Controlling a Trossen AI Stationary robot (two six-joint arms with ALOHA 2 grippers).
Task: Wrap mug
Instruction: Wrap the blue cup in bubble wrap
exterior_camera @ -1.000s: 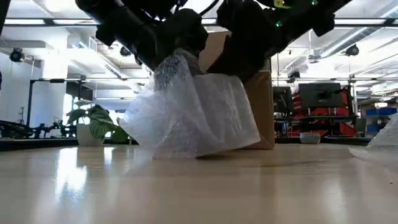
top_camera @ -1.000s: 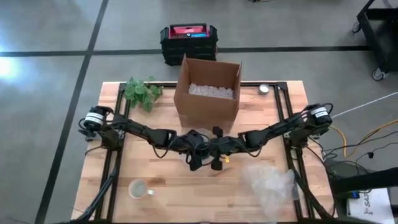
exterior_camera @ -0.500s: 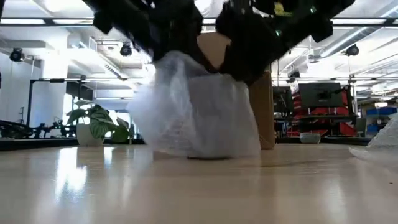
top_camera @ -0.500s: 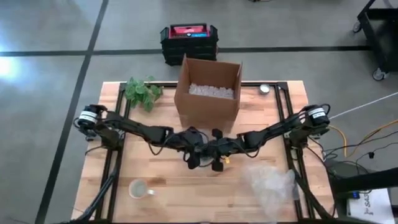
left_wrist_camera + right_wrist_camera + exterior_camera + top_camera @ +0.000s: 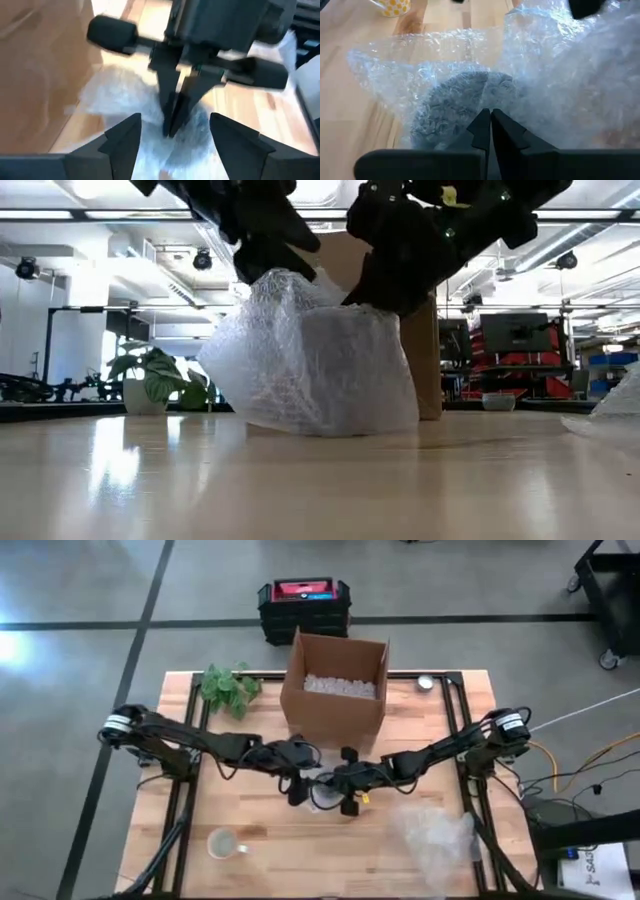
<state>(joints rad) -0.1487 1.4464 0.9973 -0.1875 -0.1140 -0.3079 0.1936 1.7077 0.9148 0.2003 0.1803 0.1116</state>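
A bundle of clear bubble wrap [image 5: 310,360] sits on the wooden table [image 5: 250,870] in front of the cardboard box. A grey mug [image 5: 455,105] shows dimly through the wrap. My right gripper [image 5: 491,120] is shut on the bundle's top. My left gripper [image 5: 298,778] is open just left of it, one finger on either side of the wrap's upper left part [image 5: 125,95]. A second mug [image 5: 225,843], white with yellow dots, stands bare near the front left. My right gripper pinches gathered bubble wrap at the bundle's top [image 5: 490,102] between its two shut fingers [image 5: 172,112]. It comes slanting down from the table's right. The bundle rests on the table by its bottom, with the wrap bunched up toward the fingers. My left gripper: I cannot tell whether it touches the wrap.
An open cardboard box [image 5: 335,685] with white filling stands just behind the bundle. A loose heap of bubble wrap [image 5: 435,835] lies at the front right. A green plant [image 5: 228,688] is at the far left, a small round tin [image 5: 425,683] at the far right.
My left gripper has drawn back a little toward the table's left edge, off the middle of the bundle. The bundle's right side, lifted and slanting a moment ago, has come down, and the wrap now sits broad on the table. My right gripper has kept its hold.
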